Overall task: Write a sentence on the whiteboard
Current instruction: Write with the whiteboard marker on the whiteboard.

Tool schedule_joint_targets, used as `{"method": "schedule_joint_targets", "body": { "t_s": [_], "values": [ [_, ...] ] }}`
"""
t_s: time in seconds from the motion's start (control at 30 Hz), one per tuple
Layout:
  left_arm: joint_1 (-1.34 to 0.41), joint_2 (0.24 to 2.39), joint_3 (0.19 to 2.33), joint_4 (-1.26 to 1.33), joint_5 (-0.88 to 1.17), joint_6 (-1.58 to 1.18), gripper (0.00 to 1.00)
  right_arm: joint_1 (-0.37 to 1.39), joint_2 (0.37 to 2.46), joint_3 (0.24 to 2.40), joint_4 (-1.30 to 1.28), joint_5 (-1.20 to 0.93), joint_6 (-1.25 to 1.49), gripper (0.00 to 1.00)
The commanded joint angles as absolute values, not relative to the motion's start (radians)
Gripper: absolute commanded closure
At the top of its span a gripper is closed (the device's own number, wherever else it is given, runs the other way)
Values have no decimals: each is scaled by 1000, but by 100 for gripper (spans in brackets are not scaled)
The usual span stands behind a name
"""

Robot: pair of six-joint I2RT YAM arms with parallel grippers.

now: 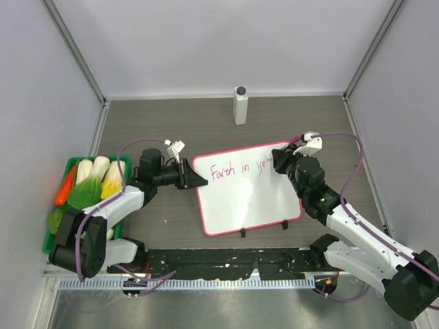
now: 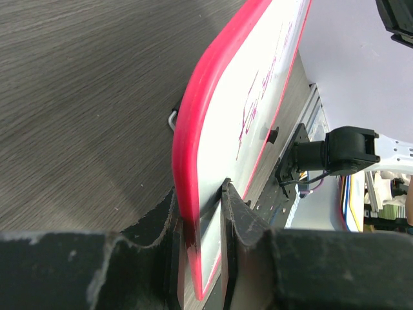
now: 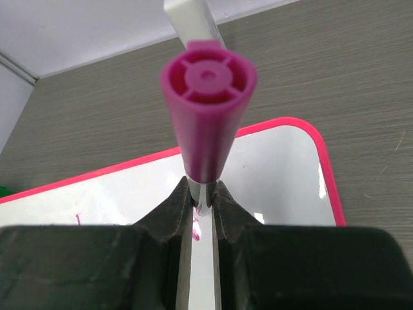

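Observation:
The whiteboard (image 1: 254, 202), white with a pink-red frame, lies tilted mid-table. On its upper part the sentence (image 1: 233, 171) in pink cursive reads "Faith in yo", its end hidden under my right gripper (image 1: 278, 163). That gripper is shut on a pink marker (image 3: 208, 110), held upright over the whiteboard (image 3: 277, 174) near its top right corner. Fresh pink strokes (image 3: 197, 223) show just below the jaws. My left gripper (image 1: 198, 179) is shut on the board's left edge. In the left wrist view the red frame (image 2: 193, 129) runs between the jaws (image 2: 200, 213).
A white bottle (image 1: 240, 105) stands at the back centre. A green tray (image 1: 52, 240) of toy vegetables sits at the left wall. Two black clip feet (image 1: 284, 224) stick out of the board's near edge. Grey walls close in on three sides.

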State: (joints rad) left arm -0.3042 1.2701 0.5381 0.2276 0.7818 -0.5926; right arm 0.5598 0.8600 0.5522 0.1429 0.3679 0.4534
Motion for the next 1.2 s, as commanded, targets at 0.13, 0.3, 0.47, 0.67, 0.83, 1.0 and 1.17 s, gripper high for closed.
{"method": "schedule_joint_targets", "body": {
  "t_s": [0.13, 0.3, 0.47, 0.67, 0.83, 1.0, 1.17],
  "values": [
    [-267, 1293, 512, 189, 485, -411, 100, 546, 888, 549, 186, 357, 472, 99],
    [-267, 1293, 511, 190, 488, -411, 100, 548, 876, 540, 160, 347, 466, 99],
    [-267, 1293, 511, 190, 486, -411, 100, 545, 861, 523, 129, 341, 466, 99],
    [-267, 1298, 512, 192, 486, -411, 100, 546, 828, 494, 107, 325, 477, 99],
    [-267, 1298, 512, 192, 488, -411, 100, 546, 822, 489, 95, 350, 472, 99],
    [-267, 1296, 511, 192, 486, -411, 100, 546, 841, 518, 95, 386, 468, 99],
    [-268, 1295, 512, 192, 486, -411, 100, 546, 873, 561, 106, 406, 460, 99]
  ]
}}
